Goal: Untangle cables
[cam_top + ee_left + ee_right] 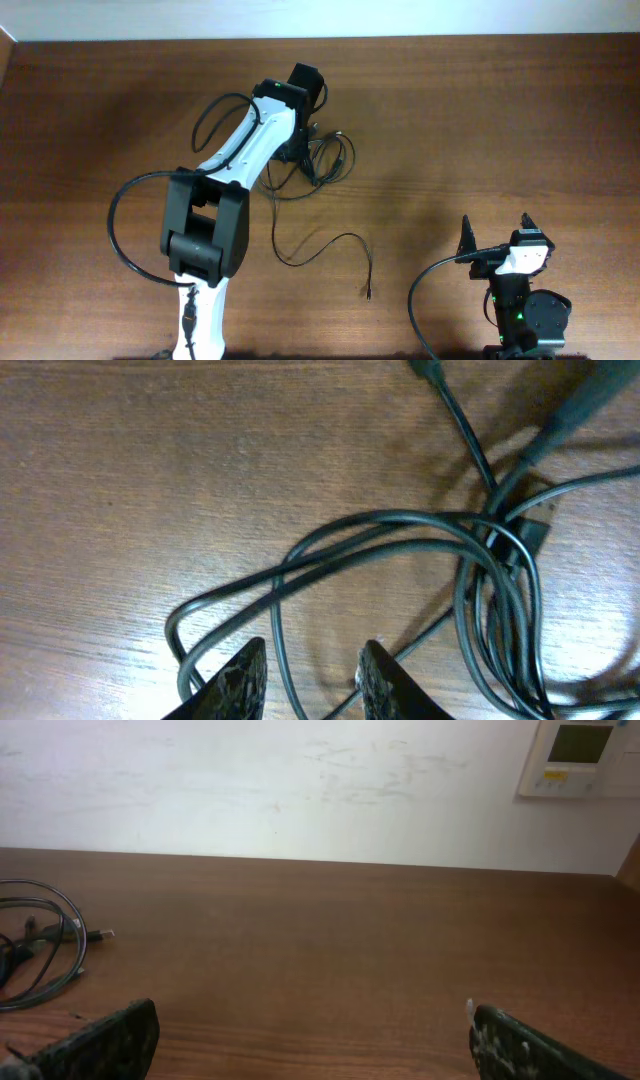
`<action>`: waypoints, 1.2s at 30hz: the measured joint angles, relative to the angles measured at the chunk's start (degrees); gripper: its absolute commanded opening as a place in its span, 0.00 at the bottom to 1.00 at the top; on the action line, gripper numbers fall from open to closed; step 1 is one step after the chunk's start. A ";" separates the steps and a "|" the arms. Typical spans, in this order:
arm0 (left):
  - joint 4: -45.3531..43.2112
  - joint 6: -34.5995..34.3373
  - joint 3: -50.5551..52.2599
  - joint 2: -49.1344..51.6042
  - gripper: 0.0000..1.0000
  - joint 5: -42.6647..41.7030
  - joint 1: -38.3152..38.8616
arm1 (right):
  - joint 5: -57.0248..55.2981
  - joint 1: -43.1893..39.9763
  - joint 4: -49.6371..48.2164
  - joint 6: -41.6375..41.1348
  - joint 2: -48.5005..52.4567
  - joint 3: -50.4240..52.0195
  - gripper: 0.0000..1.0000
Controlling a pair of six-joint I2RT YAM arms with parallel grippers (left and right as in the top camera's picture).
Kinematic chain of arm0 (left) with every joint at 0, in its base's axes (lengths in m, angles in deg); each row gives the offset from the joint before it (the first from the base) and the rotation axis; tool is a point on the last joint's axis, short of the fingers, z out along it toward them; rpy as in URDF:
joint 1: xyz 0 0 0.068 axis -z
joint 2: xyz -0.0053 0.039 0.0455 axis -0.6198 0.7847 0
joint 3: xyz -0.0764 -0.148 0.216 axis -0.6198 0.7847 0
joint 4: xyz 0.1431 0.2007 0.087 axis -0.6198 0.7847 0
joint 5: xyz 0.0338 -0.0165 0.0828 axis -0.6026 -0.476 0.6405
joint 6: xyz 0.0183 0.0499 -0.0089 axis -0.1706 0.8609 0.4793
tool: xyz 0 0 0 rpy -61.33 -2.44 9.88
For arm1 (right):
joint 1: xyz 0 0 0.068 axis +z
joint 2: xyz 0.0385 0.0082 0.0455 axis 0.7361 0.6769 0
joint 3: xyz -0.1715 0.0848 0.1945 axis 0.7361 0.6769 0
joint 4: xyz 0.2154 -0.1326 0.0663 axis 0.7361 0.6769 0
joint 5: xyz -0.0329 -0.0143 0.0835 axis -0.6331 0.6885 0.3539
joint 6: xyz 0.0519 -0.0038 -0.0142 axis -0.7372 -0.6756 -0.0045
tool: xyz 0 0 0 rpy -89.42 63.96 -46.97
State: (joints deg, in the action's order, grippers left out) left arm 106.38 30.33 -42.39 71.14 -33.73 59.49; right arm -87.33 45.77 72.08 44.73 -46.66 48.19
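cables: thin black flexible cords with small plug ends (325, 160), bunched as overlapping loops on the brown wooden table (500, 120), far-centre, right at the left arm's wrist
loose strand: one thin black cord (330, 245) runs out of the bunch toward the near side and ends in a small plug tip (369, 292), clear of the rest
bundle detail: left wrist view shows several loops crossing and converging on a dark rectangular connector (535, 525); which cord goes over which, can't tell
left gripper (310, 680): jaws apart, low over the loops, one strand passing up through the gap between the fingers (245, 680); not clamped on anything
right gripper (496, 236): jaws wide apart, empty, parked near-right, well apart from the cords; its wrist view only catches the loops and a metallic-tipped plug (100, 934) at the far left
done: looks like at most one cord end is partly paid out; nothing fully separated
left: the whole knot, meaning each cord has to be pulled free and laid apart
progress: early, by my read
next (judgement): close the left jaws on the strand in the gap and draw it away from the connector; the right arm likely needs to come in and pin the bunch
risk: one-handed pull drags the whole bundle instead of loosening it
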 measured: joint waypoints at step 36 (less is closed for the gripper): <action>-5.68 0.00 5.51 -1.73 0.00 -1.38 -2.89 | 0.00 0.00 0.02 0.02 0.00 0.00 0.98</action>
State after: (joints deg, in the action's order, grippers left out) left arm 100.70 30.33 -36.88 69.42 -35.11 56.61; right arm -87.33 45.77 72.10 44.75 -46.66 48.19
